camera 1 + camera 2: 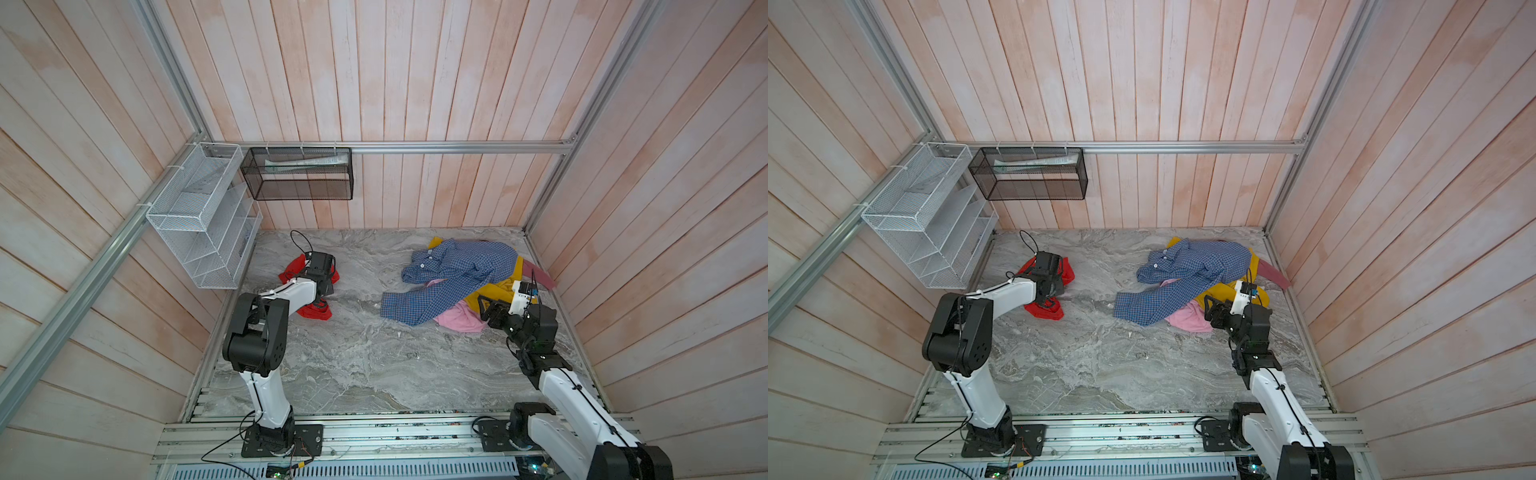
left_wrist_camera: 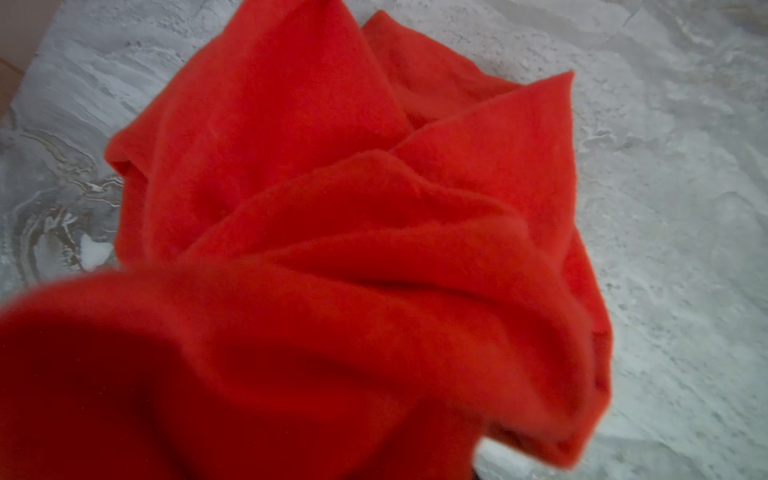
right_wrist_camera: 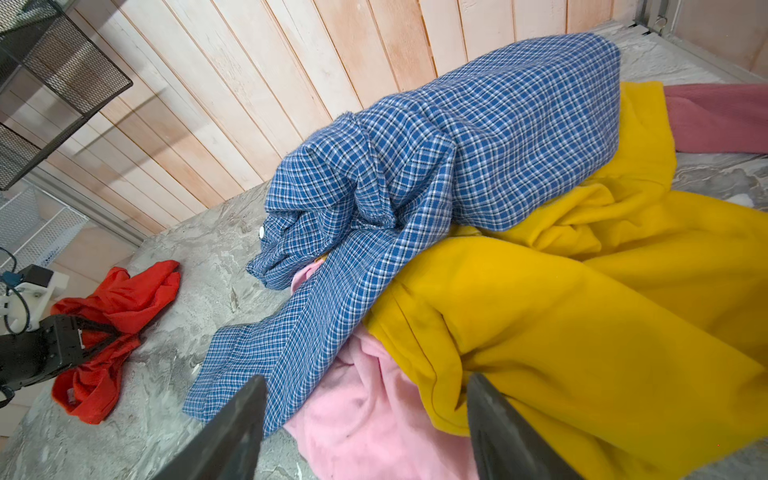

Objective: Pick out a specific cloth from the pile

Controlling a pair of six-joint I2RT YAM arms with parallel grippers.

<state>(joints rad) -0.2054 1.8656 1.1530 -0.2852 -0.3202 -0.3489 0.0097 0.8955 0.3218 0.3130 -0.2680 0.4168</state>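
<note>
1. Well, over on the left, the red cloth [image 1: 293, 269] lies crumpled on the table [image 1: 353, 357], well apart from the pile [image 1: 453, 270].
2. Down in its folds sit the left jaws; clenched or released, I cannot tell.
3. Rightmost, the right jaws gape wide, empty, just above the pile's pink cloth [image 3: 374, 415], between checked shirt [image 3: 457, 145] and yellow cloth [image 3: 582, 311].
</note>
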